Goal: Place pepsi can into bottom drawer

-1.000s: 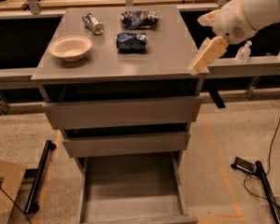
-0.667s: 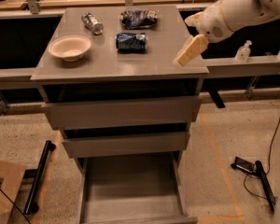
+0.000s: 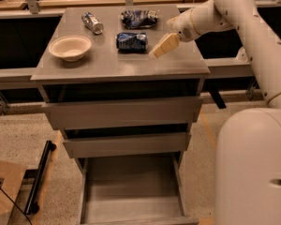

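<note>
A grey three-drawer cabinet (image 3: 119, 69) seen from above and in front, with a white robot arm (image 3: 243, 27) reaching in from the right.

The gripper (image 3: 164, 46), a tan wedge at the end of the arm, is over the right part of the cabinet top and angles down and to the left. Whether the claw is wide or narrow cannot be told from here, and it holds nothing that can be seen.

The pepsi can (image 3: 131, 41) lies on its side near the middle of the cabinet top, just to the left of the gripper's tip. A thin strip of bare top shows between them, so they are not touching.

There are four things on the top. Two are cans: the dark blue pepsi can and a slimmer silver can (image 3: 92, 22), also on its side, at the back left. One crumpled blue and white snack bag (image 3: 139, 18) sits at the back, just behind the pepsi can. One pale round bowl (image 3: 70, 47) stands upright at the front left.

Of the three drawers, the top drawer (image 3: 122, 112) and the middle drawer (image 3: 126, 144) are pushed in. The bottom drawer (image 3: 131, 191) is pulled out, its grey floor bare.
</note>
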Controlling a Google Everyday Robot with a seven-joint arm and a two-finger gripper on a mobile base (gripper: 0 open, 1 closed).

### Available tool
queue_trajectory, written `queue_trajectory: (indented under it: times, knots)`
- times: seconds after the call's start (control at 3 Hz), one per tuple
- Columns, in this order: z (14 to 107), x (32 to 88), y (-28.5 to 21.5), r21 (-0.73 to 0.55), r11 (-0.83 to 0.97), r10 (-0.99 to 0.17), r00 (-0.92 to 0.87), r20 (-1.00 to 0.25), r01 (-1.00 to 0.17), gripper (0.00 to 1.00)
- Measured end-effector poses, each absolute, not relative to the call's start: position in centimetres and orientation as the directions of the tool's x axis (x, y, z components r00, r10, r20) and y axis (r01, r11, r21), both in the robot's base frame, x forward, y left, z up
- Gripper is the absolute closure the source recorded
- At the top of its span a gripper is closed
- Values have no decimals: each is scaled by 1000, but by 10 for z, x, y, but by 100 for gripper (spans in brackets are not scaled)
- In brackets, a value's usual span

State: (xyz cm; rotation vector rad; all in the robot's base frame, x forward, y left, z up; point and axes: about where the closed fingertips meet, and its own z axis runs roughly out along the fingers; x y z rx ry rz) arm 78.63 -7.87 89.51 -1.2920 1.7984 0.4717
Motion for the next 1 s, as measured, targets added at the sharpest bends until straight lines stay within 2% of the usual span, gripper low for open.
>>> queue_trajectory:
  times: [0.67, 1.0]
  knots:
    - [870, 846, -23, -146, 398, -492, -76, -867, -906, 0]
    - [863, 852, 3, -137, 357, -473, -52, -880, -924, 17]
